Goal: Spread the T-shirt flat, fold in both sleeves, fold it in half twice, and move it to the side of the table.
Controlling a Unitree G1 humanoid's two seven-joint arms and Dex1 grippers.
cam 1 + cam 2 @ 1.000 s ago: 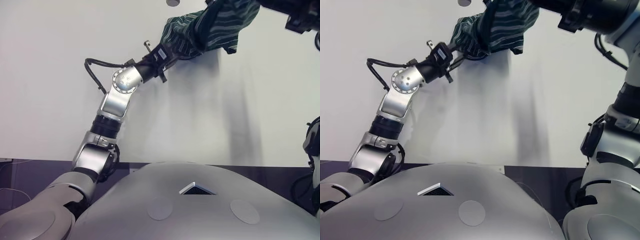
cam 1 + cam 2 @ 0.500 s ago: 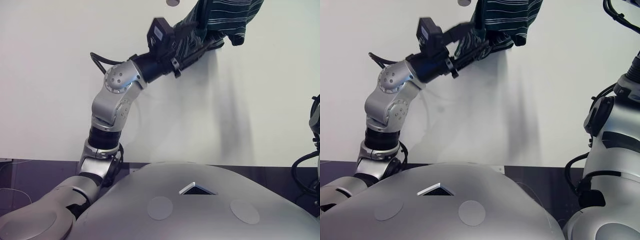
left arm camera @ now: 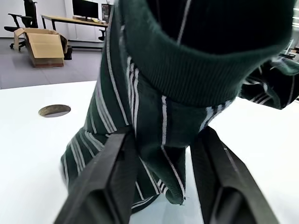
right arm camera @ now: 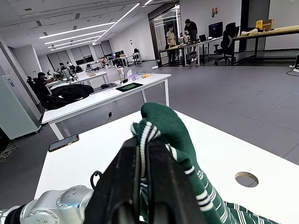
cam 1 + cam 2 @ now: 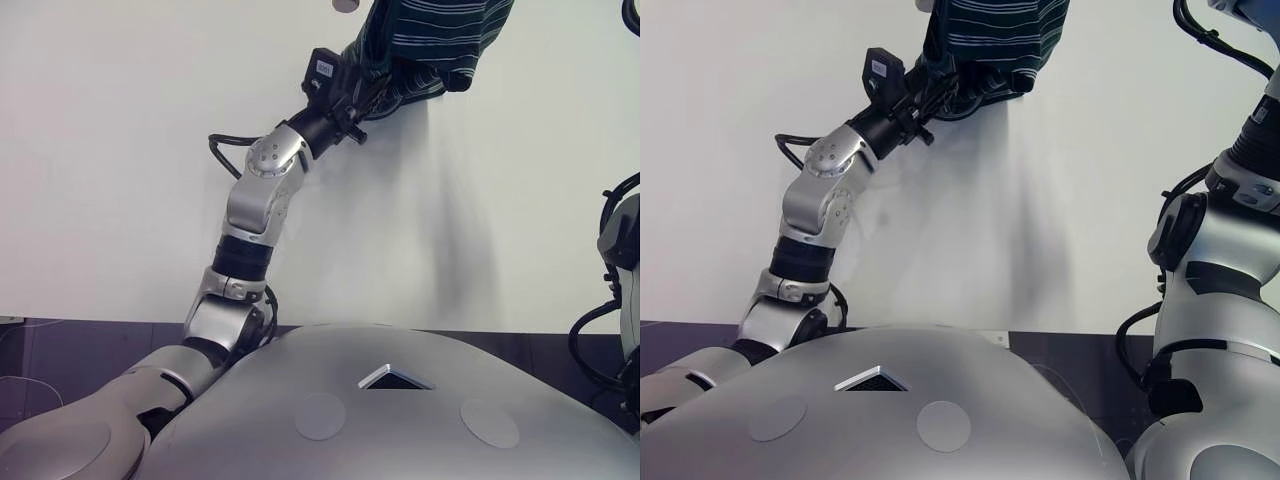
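1. Up at the far side of the white counter (image 5: 120,150), a dark green T-shirt (image 5: 430,40) with thin white stripes hangs bunched in the air. It is not spread out, and it casts a soft shadow on the surface below.
2. Its upper part runs out past the top edge of the head views. Its lower folds dangle just above the counter.
3. From the robot's left, the left arm stretches forward and up, so the left claw (image 3: 166,135) meets the shirt's lower left folds.
4. Seen from the left wrist, this claw's two black fingers (image 3: 117,172) stand a little apart. A thick hanging fold of striped cloth sits between them, and a ribbed hem shows above.
5. Seen from the right wrist, the right claw (image 4: 144,142) is clamped tight on a ribbed, white-striped edge of the shirt. The cloth bulges up above its fingertips.
6. A small round hole (image 3: 54,110) is cut in the counter, just beside the hanging shirt.
7. Behind the counter, a cardboard box (image 3: 44,44) sits on the grey office floor.
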